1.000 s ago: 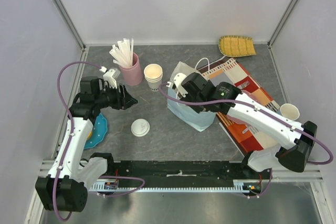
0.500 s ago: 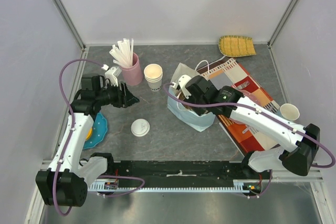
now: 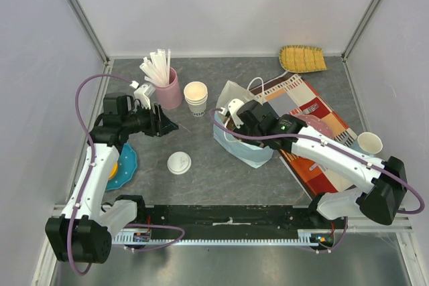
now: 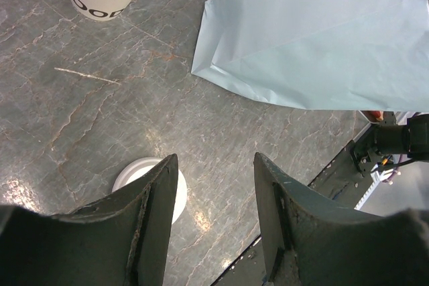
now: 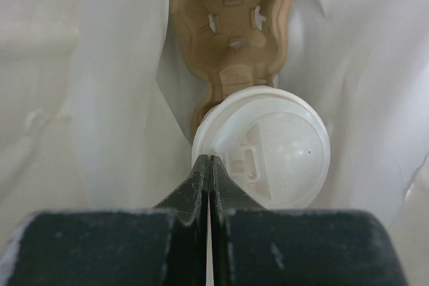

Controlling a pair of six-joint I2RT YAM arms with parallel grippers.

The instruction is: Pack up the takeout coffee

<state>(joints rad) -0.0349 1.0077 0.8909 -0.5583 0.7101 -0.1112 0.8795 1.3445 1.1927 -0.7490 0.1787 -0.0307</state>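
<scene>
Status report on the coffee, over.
Coffee upright in bag, by carrier. Right tool shut at its lid rim. Left tool open over table. No obstruction seen.

The right gripper [image 5: 210, 160] has sunk a little lower inside the pale blue bag [image 3: 253, 155] (a small move). The left gripper [image 3: 167, 125] has edged slightly toward the back wall.

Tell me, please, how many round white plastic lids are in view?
2: one loose flat white lid on the grey table, one capping the white takeout coffee cup inside the pale blue paper bag; more may be hidden there.
</scene>
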